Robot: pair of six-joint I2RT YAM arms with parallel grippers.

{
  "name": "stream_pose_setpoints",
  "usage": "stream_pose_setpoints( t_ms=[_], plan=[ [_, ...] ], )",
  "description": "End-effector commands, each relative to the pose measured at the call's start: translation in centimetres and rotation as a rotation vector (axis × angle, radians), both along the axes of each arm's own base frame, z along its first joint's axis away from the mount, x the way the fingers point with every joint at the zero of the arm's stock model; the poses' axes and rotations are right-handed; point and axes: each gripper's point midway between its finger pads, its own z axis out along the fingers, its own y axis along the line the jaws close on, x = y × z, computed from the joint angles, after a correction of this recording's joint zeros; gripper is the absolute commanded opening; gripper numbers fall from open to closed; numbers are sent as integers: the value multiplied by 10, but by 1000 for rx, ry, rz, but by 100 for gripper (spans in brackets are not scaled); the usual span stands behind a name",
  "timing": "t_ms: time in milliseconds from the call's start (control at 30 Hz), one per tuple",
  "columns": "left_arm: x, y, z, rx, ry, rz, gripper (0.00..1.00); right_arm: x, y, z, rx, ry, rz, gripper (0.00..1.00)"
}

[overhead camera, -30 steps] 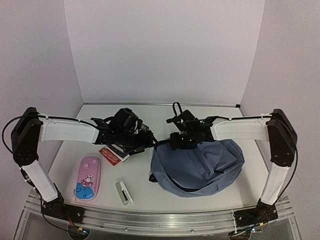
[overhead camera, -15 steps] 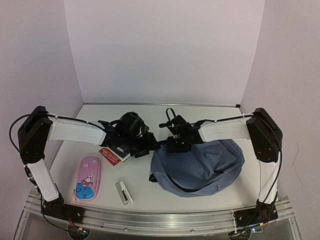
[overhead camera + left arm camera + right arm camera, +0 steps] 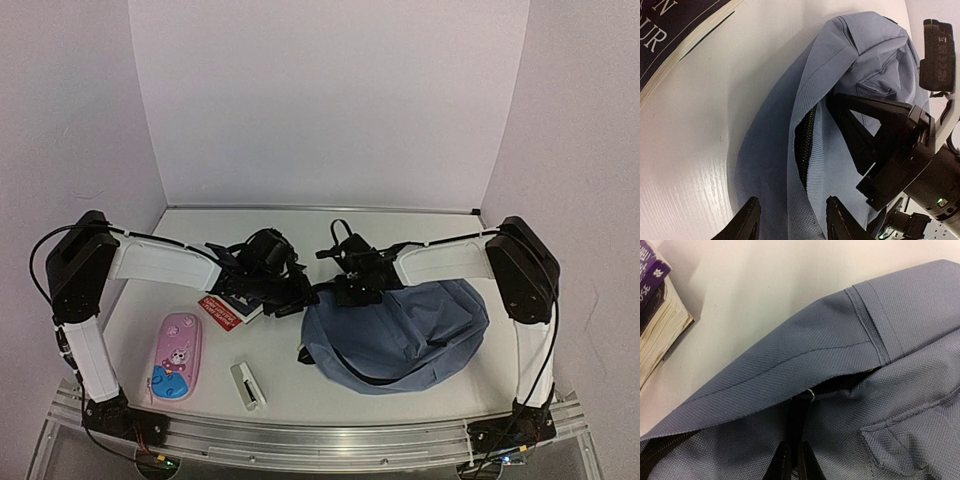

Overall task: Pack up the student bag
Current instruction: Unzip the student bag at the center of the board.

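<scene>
The slate-blue student bag (image 3: 400,330) lies on its side right of the table's middle. Both grippers meet at its upper left edge. My right gripper (image 3: 793,460) is shut on the black zip pull (image 3: 798,415), which hangs from under the fabric flap (image 3: 765,375). In the top view that gripper (image 3: 345,292) sits on the bag's top left corner. My left gripper (image 3: 792,222) is open, its two fingertips either side of a fold of bag fabric (image 3: 810,210) beside the partly open black zip (image 3: 805,145). From above, the left gripper (image 3: 300,297) rests at the bag's left rim.
A book (image 3: 225,308) with a red and dark cover lies left of the bag, under the left arm. A pink pencil case (image 3: 177,355) sits at the near left. A small white stapler-like item (image 3: 247,385) lies by the front edge.
Both arms have pushed in toward the bag's upper left edge. The right gripper has closed on the zip pull. The left jaws have narrowed around the fabric fold.
</scene>
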Motion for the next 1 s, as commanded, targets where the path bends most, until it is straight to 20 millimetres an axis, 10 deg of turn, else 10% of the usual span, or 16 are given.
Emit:
stream_pose_setpoints(
  t_ms=[0, 400, 967],
  plan=[
    [11, -14, 16, -41, -40, -2, 40, 6, -3, 2, -9, -34, -12, 0],
    [13, -18, 14, -35, -36, -9, 1, -5, 22, 58, 177, -93, 122, 0],
    [17, -29, 19, -48, -56, -50, 0, -32, 53, 88, 294, -82, 318, 0]
  ],
)
